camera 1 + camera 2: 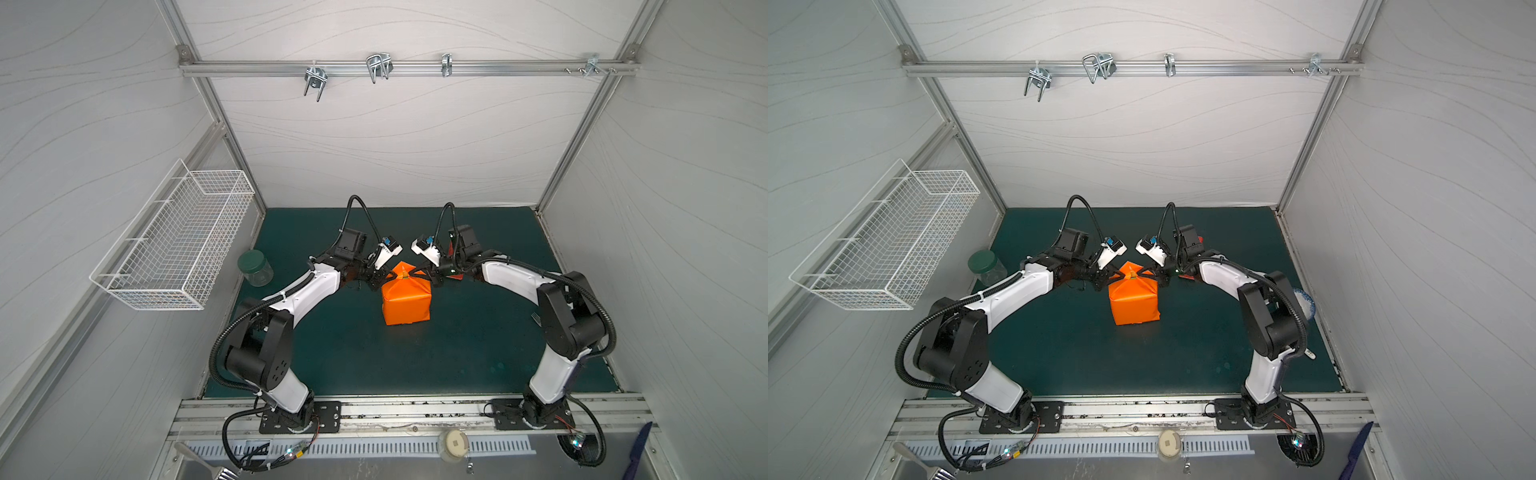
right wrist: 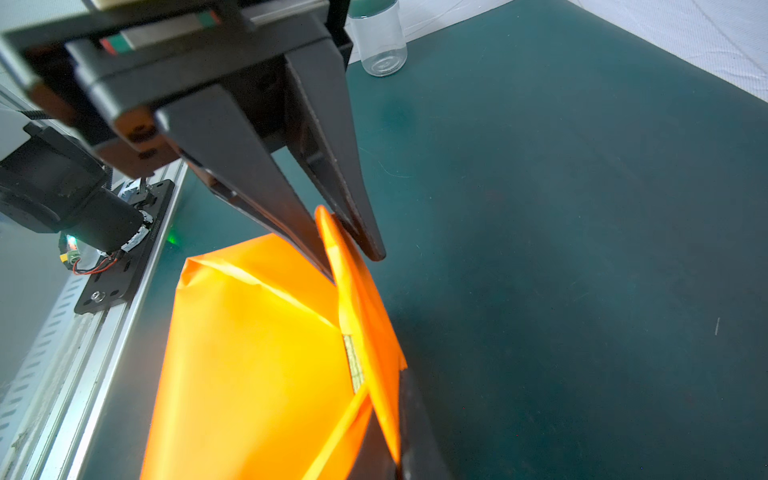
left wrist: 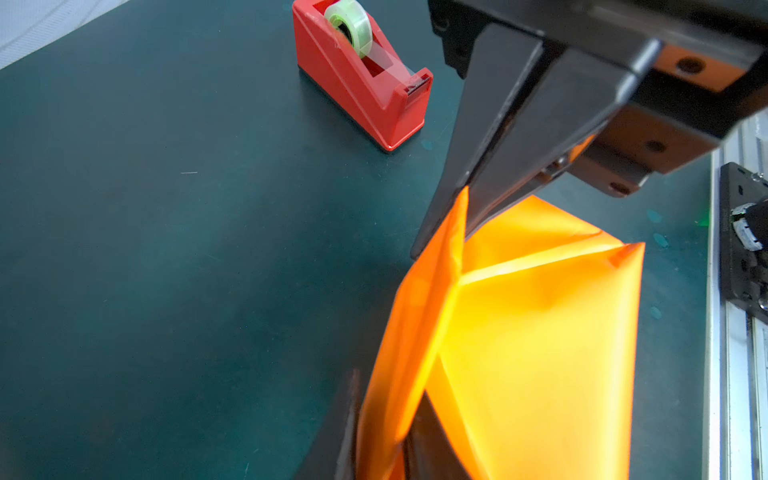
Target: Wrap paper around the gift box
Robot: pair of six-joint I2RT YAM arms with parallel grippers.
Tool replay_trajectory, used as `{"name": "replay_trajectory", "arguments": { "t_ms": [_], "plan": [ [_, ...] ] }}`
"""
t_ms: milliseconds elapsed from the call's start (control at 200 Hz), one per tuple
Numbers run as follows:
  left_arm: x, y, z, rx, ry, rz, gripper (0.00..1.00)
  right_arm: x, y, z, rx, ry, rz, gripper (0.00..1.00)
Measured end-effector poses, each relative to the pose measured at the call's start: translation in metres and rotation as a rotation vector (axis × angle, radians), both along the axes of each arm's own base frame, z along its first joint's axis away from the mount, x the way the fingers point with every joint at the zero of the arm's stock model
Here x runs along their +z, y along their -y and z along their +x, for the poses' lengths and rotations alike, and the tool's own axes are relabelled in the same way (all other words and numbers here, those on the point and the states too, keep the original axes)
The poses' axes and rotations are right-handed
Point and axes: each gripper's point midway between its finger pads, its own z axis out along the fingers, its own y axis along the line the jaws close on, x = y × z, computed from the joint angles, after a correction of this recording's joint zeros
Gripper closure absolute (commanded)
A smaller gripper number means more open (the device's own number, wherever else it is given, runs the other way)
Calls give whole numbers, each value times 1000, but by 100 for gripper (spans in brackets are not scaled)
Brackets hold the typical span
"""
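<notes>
Status: late stage, by the look. Bright orange thin paper sheet [image 1: 405,305] wrapped round near face, sides and top of squarish olive-green cardboard gift box [image 2: 354,365], mid dark green mat [image 1: 332,353]. Only grid-textured box sliver showing at far top seam. Clamped on upstanding flaps there: right gripper; left gripper [image 1: 390,275] still closing. Remaining, probably: flatten flaps, tape from red tape dispenser [image 3: 365,83] beyond.

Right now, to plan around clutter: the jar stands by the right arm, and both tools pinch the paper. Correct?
No: the jar stands by the left arm, as both top views show. The right tool does pinch the paper; the left tool is still closing on it.
</notes>
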Motion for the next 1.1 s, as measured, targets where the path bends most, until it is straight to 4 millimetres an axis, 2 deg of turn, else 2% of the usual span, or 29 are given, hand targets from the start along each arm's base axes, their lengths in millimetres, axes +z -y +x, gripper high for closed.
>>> {"name": "replay_trajectory", "arguments": {
  "t_ms": [270, 345, 560, 665, 825, 945, 1100],
  "plan": [
    [0, 5, -2, -24, 11, -27, 94, 0, 0, 0, -1, 0, 1, 100],
    [0, 7, -3, -34, 20, -27, 100, 0, 0, 0, -2, -2, 1, 100],
    [0, 9, -3, -40, 34, -18, 100, 1, 2, 1, -7, -14, 6, 100],
    [1, 9, -3, -40, 44, -17, 86, 1, 3, 2, -8, -16, 12, 100],
    [4, 0, -4, -18, 64, -21, 76, 3, 3, 1, 1, -20, 21, 100],
    [7, -2, -4, -12, 75, -27, 76, 3, 2, 0, 6, -22, 25, 100],
    [8, -2, -4, -18, 78, -33, 83, 4, 2, 0, 6, -22, 26, 100]
  ]
}}
